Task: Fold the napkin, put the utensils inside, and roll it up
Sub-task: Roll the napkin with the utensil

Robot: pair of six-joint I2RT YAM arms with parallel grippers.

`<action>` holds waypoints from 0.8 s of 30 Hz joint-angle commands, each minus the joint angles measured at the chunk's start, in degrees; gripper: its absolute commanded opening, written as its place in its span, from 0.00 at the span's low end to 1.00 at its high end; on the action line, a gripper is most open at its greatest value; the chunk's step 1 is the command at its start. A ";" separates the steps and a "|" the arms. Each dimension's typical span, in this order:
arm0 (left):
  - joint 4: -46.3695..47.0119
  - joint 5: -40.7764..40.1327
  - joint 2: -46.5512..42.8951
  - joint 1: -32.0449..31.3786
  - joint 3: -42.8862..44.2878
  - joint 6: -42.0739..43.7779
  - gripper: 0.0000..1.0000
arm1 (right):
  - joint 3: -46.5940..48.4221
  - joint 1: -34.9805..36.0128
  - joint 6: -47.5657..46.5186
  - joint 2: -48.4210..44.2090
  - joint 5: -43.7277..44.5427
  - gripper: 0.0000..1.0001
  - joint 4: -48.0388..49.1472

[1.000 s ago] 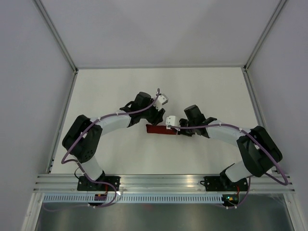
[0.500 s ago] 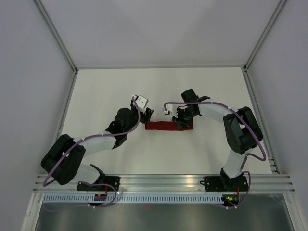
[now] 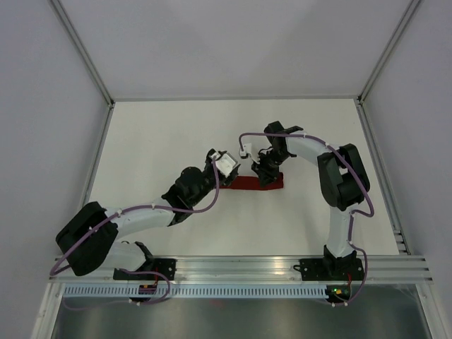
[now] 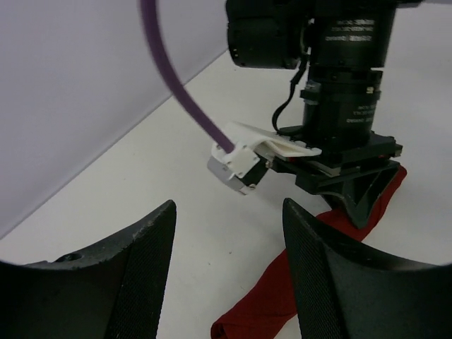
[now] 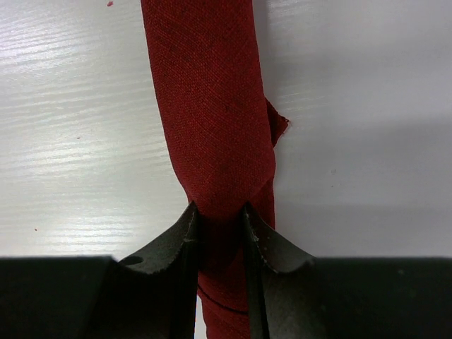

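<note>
The napkin (image 3: 248,183) is a dark red rolled-up strip lying at the table's middle. No utensils show; I cannot tell whether any are inside the roll. My right gripper (image 3: 267,175) points down over the roll's right part. In the right wrist view the right gripper (image 5: 219,217) is shut on the napkin (image 5: 212,106), pinching the roll between its fingertips. My left gripper (image 3: 223,172) hovers at the roll's left end. In the left wrist view the left gripper (image 4: 229,282) is open and empty, with the napkin's end (image 4: 279,300) below and slightly right of the gap.
The white table (image 3: 155,141) is bounded by grey walls and aluminium frame rails (image 3: 233,265) at the near edge. The right arm's wrist and its white camera (image 4: 240,166) stand close in front of the left gripper.
My left arm has risen, opening its gripper above the roll's left end. My right arm has reached out slightly, still holding the roll, which has shifted a little with it.
</note>
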 commanded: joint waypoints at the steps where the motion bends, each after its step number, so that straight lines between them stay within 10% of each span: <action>1: -2.45 1.79 2.71 -2.39 2.31 12.24 0.67 | 1.02 -0.07 -2.51 6.04 3.24 0.17 -2.35; 24: -5.80 5.32 24.24 -8.11 8.02 29.21 0.71 | 10.07 -1.82 -2.77 14.30 -1.23 0.16 -11.22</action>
